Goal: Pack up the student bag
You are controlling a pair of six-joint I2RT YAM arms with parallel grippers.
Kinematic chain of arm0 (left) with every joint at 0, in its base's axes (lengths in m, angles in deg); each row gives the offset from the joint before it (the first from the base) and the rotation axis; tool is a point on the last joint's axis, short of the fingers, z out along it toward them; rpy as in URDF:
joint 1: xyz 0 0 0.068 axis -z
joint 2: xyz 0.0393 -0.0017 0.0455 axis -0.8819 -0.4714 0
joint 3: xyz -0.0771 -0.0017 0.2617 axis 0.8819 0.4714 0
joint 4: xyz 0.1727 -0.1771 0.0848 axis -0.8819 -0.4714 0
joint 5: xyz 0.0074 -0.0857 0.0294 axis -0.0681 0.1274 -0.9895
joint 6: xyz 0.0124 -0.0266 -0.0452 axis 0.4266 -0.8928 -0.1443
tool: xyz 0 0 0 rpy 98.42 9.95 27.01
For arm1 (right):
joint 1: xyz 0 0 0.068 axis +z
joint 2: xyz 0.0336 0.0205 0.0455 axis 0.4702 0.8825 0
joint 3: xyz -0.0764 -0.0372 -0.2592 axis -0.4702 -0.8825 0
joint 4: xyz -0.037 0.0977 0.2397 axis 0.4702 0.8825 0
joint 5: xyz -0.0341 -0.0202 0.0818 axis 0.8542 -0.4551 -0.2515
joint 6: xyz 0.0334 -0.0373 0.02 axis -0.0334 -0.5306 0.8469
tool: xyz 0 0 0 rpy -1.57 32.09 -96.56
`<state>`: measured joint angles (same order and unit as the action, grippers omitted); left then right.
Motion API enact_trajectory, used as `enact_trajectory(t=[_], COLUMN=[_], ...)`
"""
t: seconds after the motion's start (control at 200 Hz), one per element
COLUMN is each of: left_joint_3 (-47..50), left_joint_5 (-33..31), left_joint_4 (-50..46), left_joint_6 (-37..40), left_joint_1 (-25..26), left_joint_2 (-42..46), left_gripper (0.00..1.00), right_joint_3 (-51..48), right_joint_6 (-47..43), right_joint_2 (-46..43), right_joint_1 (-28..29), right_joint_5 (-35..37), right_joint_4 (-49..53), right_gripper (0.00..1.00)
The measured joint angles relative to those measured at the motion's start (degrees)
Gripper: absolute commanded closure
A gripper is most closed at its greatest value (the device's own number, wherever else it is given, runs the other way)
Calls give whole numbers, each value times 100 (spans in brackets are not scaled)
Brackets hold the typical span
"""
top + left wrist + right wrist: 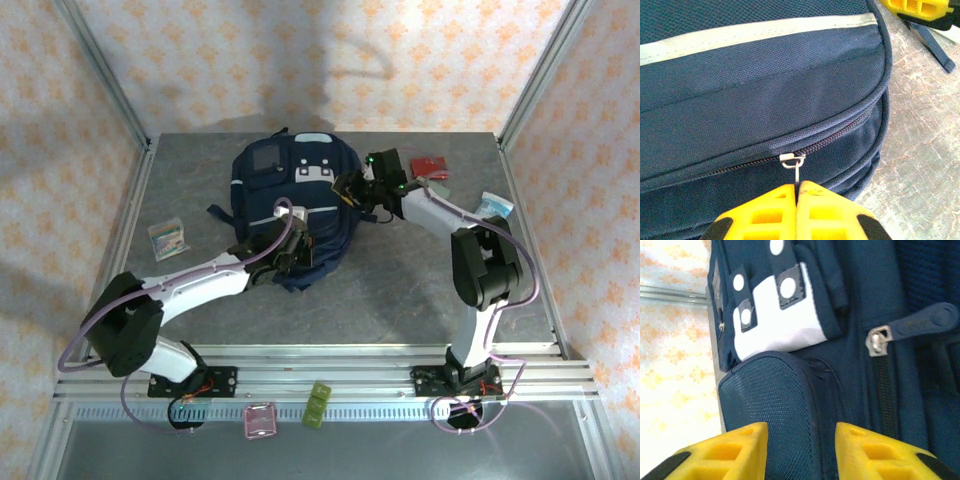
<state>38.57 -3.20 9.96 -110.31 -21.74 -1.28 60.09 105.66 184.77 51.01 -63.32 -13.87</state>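
Grey mottled table (420, 290) bearing the large navy-blue fabric student bag (290, 190) at centre: left gripper (796, 192), pinched shut on the small metal zipper pull (796, 167), faces a zip (840, 135) running crosswise along the bag's side; right gripper (800, 437) stands parted astride its edge.

Student bag (262, 195) navy, white stripe, white patches; left tool (796, 189), right tool (801, 429) yellow; wall (300, 60) orange-flowered; table (400, 290) grey.

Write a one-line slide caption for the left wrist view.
Left gripper pinching the zipper pull of the navy student bag, below its white stripe.
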Motion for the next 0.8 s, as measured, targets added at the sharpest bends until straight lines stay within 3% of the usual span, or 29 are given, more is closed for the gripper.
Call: enact_trajectory(t=[0.335, 0.691, 0.756, 0.801], left_joint_3=[-133, -133, -133, -133], left_joint_5=[39, 37, 39, 39], left_joint_4=[7, 7, 7, 7], left_joint_6=[0, 0, 0, 0], left_joint_1=[-4, -4, -4, -4], left_joint_2=[-131, -131, -131, -131], left_gripper=[100, 100, 100, 100], right_joint_3=[-1648, -1617, -1561, -1515], right_joint_6=[407, 728, 774, 800], right_joint_2=[-1585, -1102, -975, -909], right_joint_1=[232, 660, 658, 658], right_joint_5=[-59, -227, -232, -227], right_joint_4=[-258, -522, -527, -540], right_gripper=[54, 55, 58, 66])
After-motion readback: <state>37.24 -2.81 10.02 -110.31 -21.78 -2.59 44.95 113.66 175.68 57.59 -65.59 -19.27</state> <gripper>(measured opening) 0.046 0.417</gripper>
